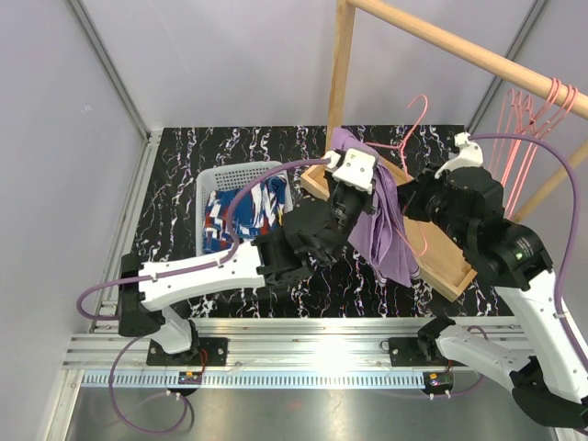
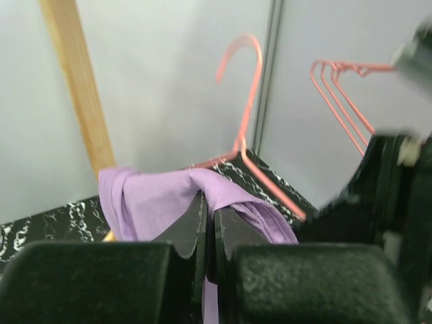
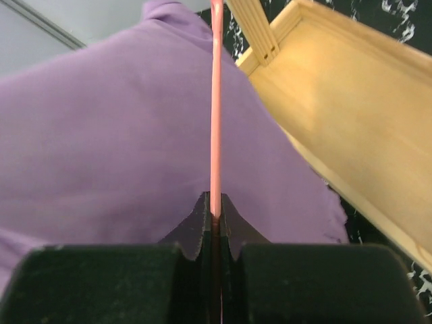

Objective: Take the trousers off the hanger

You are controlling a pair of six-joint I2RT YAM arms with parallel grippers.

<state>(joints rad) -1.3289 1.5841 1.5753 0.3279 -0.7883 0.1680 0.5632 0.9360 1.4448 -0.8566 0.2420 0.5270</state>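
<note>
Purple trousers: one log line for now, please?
left tool: shut on purple trousers | right tool: shut on pink hanger | blue trousers: in basket

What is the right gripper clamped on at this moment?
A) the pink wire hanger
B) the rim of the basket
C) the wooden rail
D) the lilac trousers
A: in the right wrist view the right gripper is shut on the thin wire of the pink hanger, and the lilac trousers hang behind the wire, not between the jaws.

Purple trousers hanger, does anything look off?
Yes: the hanger is off the rail, hook in free air, clamped by the right gripper, while the spare hangers hang on it. The trousers sag bunched across it, pinched by the left gripper.
</note>
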